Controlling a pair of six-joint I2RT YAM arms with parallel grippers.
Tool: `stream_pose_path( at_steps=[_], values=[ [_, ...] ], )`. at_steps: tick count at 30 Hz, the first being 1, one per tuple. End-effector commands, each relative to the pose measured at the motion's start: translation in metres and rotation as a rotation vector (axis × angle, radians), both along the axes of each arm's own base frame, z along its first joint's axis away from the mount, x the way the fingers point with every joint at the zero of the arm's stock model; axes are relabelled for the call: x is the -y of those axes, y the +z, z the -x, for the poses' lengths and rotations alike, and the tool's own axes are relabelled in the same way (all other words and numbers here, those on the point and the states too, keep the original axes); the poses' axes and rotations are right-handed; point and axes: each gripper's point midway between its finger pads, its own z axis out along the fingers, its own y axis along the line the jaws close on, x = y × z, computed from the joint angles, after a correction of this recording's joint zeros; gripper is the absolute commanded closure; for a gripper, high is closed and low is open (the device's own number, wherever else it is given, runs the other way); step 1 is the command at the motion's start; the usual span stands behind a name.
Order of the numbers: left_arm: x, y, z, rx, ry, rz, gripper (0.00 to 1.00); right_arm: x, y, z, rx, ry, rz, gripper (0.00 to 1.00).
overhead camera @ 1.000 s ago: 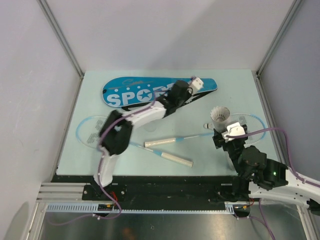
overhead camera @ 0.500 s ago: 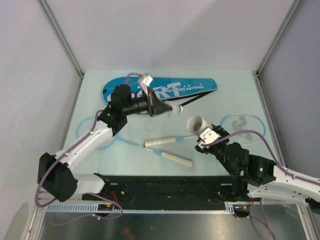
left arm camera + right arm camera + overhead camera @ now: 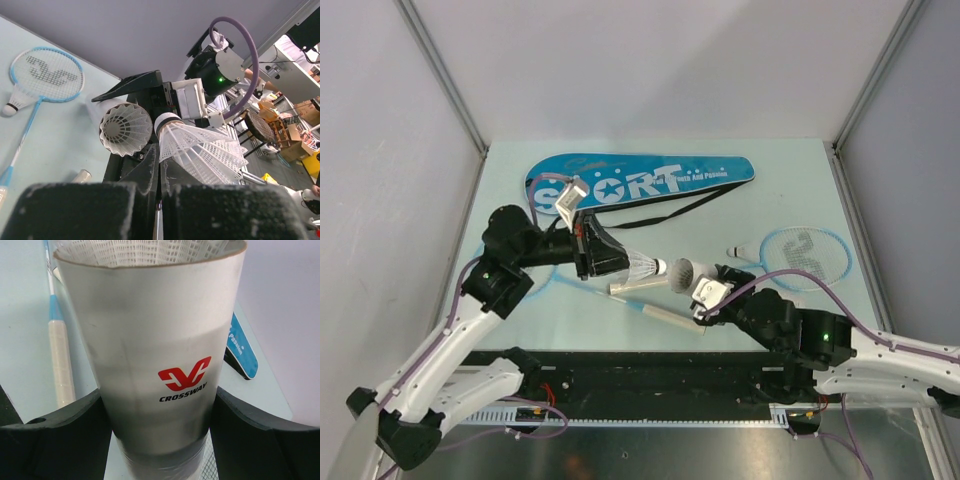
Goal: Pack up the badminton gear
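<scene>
We list the left gripper (image 3: 160, 187) clamped on a shuttlecock (image 3: 200, 150), its cork just beside the open mouth of the tube (image 3: 125, 129). We list the right gripper (image 3: 157, 405) closed around the tube, above the table (image 3: 780, 180). A racket (image 3: 805, 255) lies to the right, with a second shuttlecock (image 3: 738, 252) by its shaft. The bag (image 3: 640, 182) lies at the far edge.

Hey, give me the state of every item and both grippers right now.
tube: held up, mouth open, packed shuttlecock inside.
right gripper: shut on tube.
held shuttlecock: beside tube mouth, not inserted.
left gripper: shut on held shuttlecock.
bag: flat on table.
rackets: on table, unpacked.
loose shuttlecock: on table.
</scene>
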Motion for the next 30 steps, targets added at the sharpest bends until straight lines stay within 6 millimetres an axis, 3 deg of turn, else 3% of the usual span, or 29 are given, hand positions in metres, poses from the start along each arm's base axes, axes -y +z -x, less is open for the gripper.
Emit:
stream_pose_path(
  at_steps=[1,4,15,18,19,22,26,30],
  values=[
    [0.006,-0.008,0.008,-0.041,-0.058,-0.039,1.00,-0.003,0.022,0.002,0.043,0.017,-0.047,0.74],
    [0.014,-0.019,0.010,-0.053,-0.083,-0.066,1.00,-0.004,0.024,0.003,0.050,0.024,-0.054,0.74],
    [0.053,-0.034,-0.015,-0.060,-0.019,-0.163,0.97,-0.003,0.031,0.008,0.062,0.033,-0.077,0.75],
    [0.054,-0.035,-0.021,-0.050,0.022,-0.182,0.68,-0.001,0.032,0.009,0.063,0.029,-0.083,0.75],
    [0.053,-0.036,-0.025,-0.034,0.050,-0.191,0.53,-0.001,0.031,0.010,0.061,0.033,-0.083,0.75],
    [0.052,-0.039,-0.026,-0.033,0.065,-0.208,0.41,-0.002,0.035,0.010,0.063,0.037,-0.102,0.75],
    [0.058,-0.045,-0.021,-0.018,0.042,-0.233,0.38,-0.003,0.036,0.011,0.062,0.040,-0.108,0.75],
    [0.063,-0.055,-0.027,-0.017,0.059,-0.269,0.43,-0.006,0.038,0.012,0.060,0.052,-0.128,0.76]
  ],
)
